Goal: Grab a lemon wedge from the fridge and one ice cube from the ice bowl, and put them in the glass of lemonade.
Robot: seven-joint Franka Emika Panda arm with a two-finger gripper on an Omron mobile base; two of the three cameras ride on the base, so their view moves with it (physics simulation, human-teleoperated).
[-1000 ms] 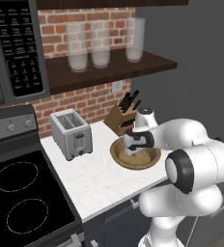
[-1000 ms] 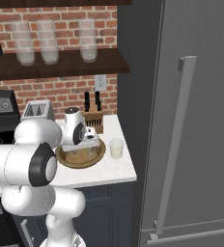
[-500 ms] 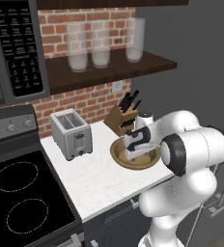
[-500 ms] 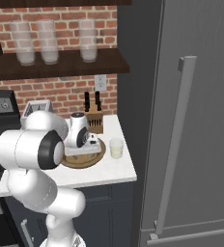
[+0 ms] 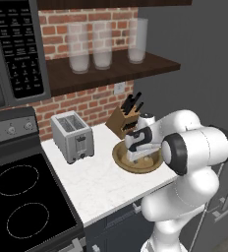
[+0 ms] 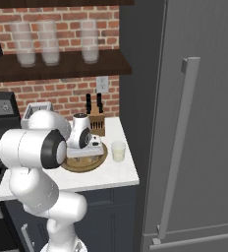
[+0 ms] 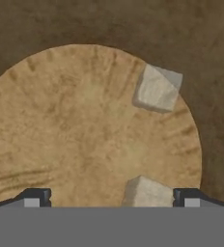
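Observation:
The ice bowl [image 5: 120, 158] [image 6: 102, 159], wide and brown, stands on the counter by the knife block. My gripper [image 5: 135, 157] [image 6: 84, 154] [image 7: 111, 197] reaches down into it, open. Low in the hand view one pale ice cube [image 7: 147, 192] lies on the bowl's floor [image 7: 75, 120] between my fingertips, close to the right one [image 7: 187, 196]. A second ice cube [image 7: 157, 88] rests farther off at the floor's edge. The glass of lemonade [image 6: 118, 150] stands just right of the bowl. The fridge [image 6: 194, 123] is shut, with the lemon wedge hidden.
A toaster [image 5: 72, 137] sits left of the bowl and a knife block [image 5: 122, 123] behind it. The stove [image 5: 22, 197] lies farther left. Tall frosted glasses [image 5: 102, 44] line the shelf above. The counter's front edge runs close below the bowl.
The arm's elbow has swung up and over while the hand stayed over the bowl, sinking slightly into it. The jaws have stayed open.

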